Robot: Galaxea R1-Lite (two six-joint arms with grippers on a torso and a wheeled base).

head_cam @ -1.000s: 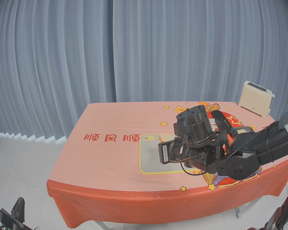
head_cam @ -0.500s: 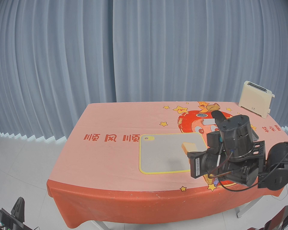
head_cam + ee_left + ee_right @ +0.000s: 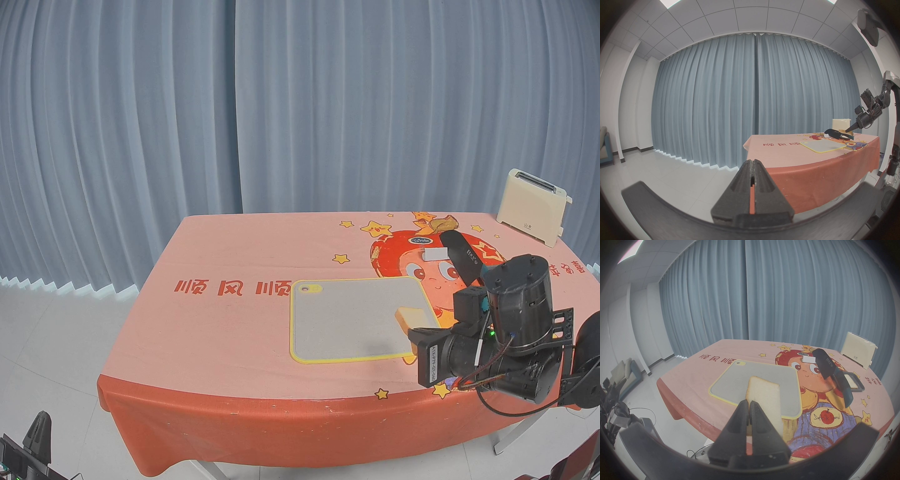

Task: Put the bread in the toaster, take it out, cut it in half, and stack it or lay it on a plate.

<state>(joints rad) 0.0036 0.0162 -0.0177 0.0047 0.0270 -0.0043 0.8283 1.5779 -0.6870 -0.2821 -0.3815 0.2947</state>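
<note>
Indoors, a pleated grey-blue curtain (image 3: 187,94) hangs behind a table (image 3: 250,250) under a salmon printed cloth. Flat grey board (image 3: 344,312), yellow-rimmed, mid-table. Boxy cream toaster (image 3: 533,206) at far right corner; black knife (image 3: 465,256) between it and board. Right gripper (image 3: 749,407) pinched on pale bread slice (image 3: 764,394), upright over board's right edge. Left gripper (image 3: 752,165) off the table, fingers together, nothing held.
</note>
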